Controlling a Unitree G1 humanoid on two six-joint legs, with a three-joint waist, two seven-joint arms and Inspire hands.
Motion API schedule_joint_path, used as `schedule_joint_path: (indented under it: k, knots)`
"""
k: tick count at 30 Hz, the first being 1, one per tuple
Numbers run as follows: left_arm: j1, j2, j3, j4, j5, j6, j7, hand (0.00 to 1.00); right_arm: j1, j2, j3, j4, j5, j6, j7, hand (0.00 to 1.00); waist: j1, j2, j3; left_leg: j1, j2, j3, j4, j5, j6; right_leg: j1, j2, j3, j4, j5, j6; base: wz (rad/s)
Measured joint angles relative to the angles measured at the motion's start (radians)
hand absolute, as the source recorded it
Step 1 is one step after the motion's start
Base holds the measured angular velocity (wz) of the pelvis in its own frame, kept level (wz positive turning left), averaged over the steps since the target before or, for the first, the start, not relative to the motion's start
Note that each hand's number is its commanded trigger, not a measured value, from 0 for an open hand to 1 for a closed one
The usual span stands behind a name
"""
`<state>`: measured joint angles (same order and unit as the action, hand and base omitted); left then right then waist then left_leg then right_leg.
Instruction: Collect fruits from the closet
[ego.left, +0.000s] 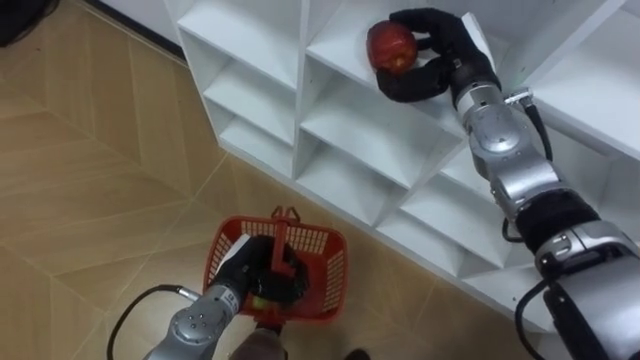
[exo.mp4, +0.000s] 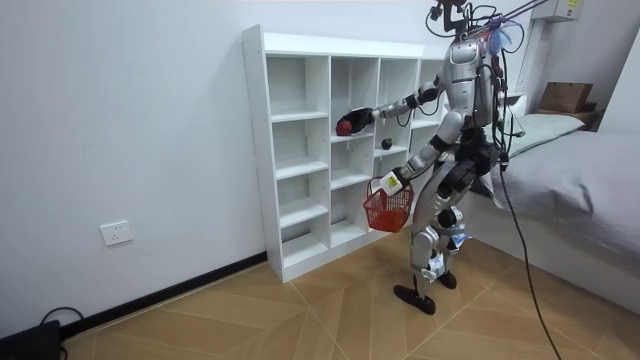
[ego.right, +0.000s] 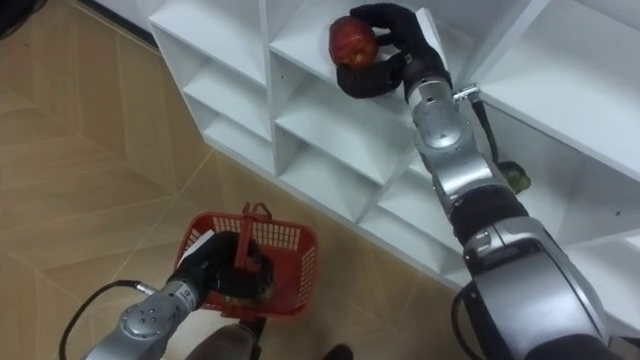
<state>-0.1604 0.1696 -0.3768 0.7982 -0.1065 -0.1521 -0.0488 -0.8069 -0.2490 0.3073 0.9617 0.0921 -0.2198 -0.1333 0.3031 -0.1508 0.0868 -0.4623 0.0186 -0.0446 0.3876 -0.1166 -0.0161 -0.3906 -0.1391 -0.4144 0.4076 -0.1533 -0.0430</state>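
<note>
Red apple is seen at the top of the frame, at the mouth of an upper compartment of the white closet. It is gripped by the right hand: the fingers are curled over the top and far side and the thumb is wrapped underneath. Whether it is clear of the shelf board cannot be told.

Handling, as judged:
- The apple is taken to be rigid, round and smooth-skinned, of moderate weight for one hand. Slip is more likely than crush, though bruising is possible if it is squeezed or dropped.
- Hold is best taken around the widest part, with fingers and thumb opposed across the middle (roughly what is shown). A fingertip pinch near the stem end is to be avoided, since the fruit would roll out.
- It should be lowered into the basket, not released from height.

Red mesh basket is held at lower centre, over the wood floor, by the left hand, whose fingers are closed around the upright handle. Being light plastic, it is expected to swing under the handle when loaded. Something yellow-green is glimpsed low inside (too hidden to name).

A second, darker fruit is noted on a shelf at right, partly behind the right forearm.
</note>
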Motion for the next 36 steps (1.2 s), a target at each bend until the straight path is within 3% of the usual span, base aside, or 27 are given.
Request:
schedule_joint_path:
  k: [8,13,16,25,28,32,36]
  knots:
    - [-0.008,-0.008,0.001,-0.005,-0.017,0.000,0.020,1.00,0.017,0.009,-0.003,-0.012,0.050,-0.001,0.007,1.00,-0.010,0.017,-0.0057,-0.014,0.003,0.002,0.026,-0.001,0.000,-0.009,0.000,0.006,0.008,-0.001,-0.001,0.00]
    - [-0.009,-0.017,0.001,-0.005,-0.041,-0.003,0.049,1.00,0.130,0.035,0.022,-0.166,0.024,-0.002,0.026,1.00,-0.028,0.035,-0.0157,-0.014,0.004,0.012,0.023,-0.001,0.001,-0.014,-0.001,0.010,0.009,0.001,-0.002,-0.05]
    - [-0.009,-0.028,0.002,-0.005,-0.042,-0.016,0.078,1.00,0.176,0.047,0.025,-0.230,-0.003,-0.002,0.038,1.00,-0.030,0.038,-0.0186,-0.014,0.006,0.030,0.024,-0.001,0.001,-0.030,-0.002,0.035,0.024,0.001,-0.003,-0.15]
    - [-0.021,-0.042,0.023,0.035,-0.044,-0.028,0.120,1.00,0.256,0.086,0.042,-0.397,-0.053,-0.002,0.124,1.00,-0.088,0.050,-0.0254,-0.016,0.020,0.055,0.042,-0.003,0.002,-0.040,0.009,0.057,0.023,0.012,-0.009,-0.10]
    - [-0.044,-0.047,0.025,0.060,-0.044,-0.028,0.132,1.00,0.274,0.091,0.045,-0.435,-0.053,-0.002,0.154,1.00,-0.097,0.054,-0.0271,-0.017,0.024,0.062,0.042,-0.004,0.002,-0.043,0.010,0.057,0.023,0.017,-0.012,-0.10]
    - [-0.044,-0.066,0.052,0.068,-0.056,-0.030,0.135,1.00,0.291,0.094,0.045,-0.446,-0.051,-0.002,0.191,1.00,-0.108,0.069,-0.0359,-0.013,0.035,0.078,0.043,-0.004,0.002,-0.041,0.027,0.081,0.005,0.034,-0.010,-0.13]
    - [-0.045,-0.064,0.059,0.070,-0.059,-0.042,0.151,1.00,0.350,0.096,0.067,-0.475,-0.057,-0.005,0.231,1.00,-0.133,0.070,-0.0364,-0.013,0.041,0.085,0.054,-0.006,0.001,-0.043,0.032,0.088,0.010,0.033,-0.009,-0.08]
